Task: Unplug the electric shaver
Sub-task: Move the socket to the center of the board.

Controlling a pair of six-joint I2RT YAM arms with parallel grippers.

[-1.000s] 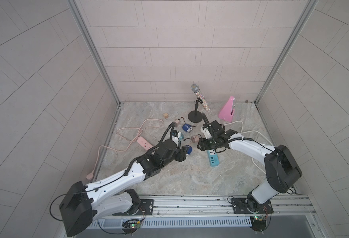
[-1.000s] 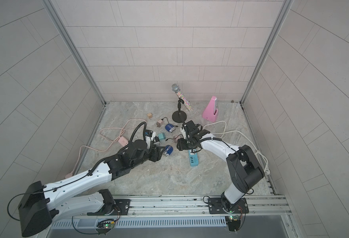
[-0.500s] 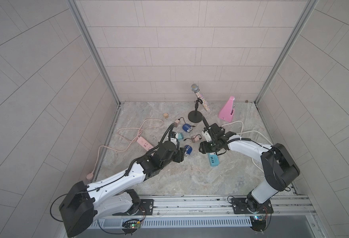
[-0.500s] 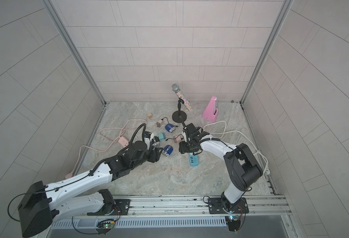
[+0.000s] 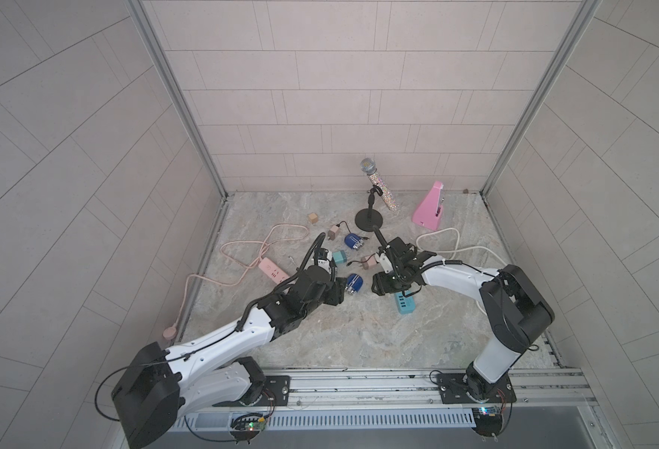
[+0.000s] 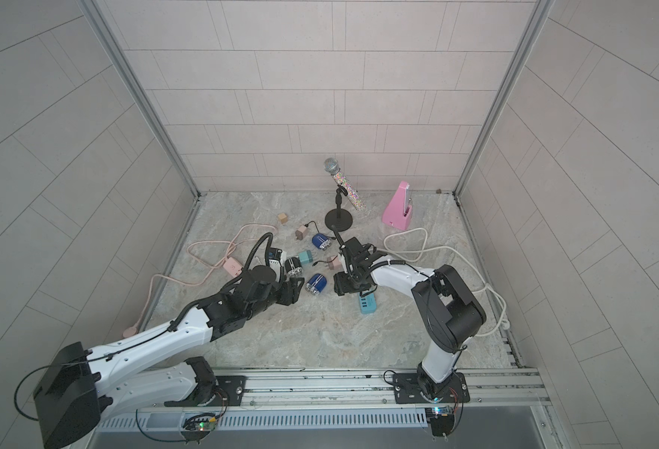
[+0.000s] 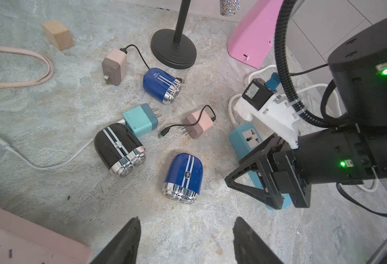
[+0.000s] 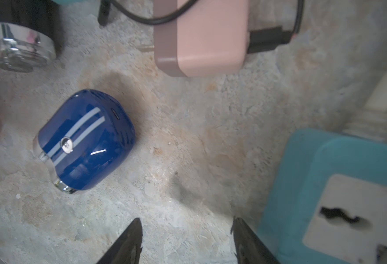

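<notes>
**A:** Two pincers, how do they stand?

**B:** Both agape and empty. The left pincer [image 7: 186, 220] and the right pincer [image 8: 186, 219] grip nothing.

**A:** And the shaver?

**B:** The blue electric shaver [image 7: 184, 174] lies just ahead of the left pincer, with bare marble floor [image 7: 210, 205] between them. Its charging port shows empty. The black cable [image 7: 164, 132] ends loose beyond it, apart.

**A:** Edges?

**B:** The teal power strip [image 8: 302, 173] has its edge just beside one right-pincer finger.

**A:** Any writing?

**B:** White lettering on the farther blue shaver [image 7: 159, 84], too small to read.
</notes>
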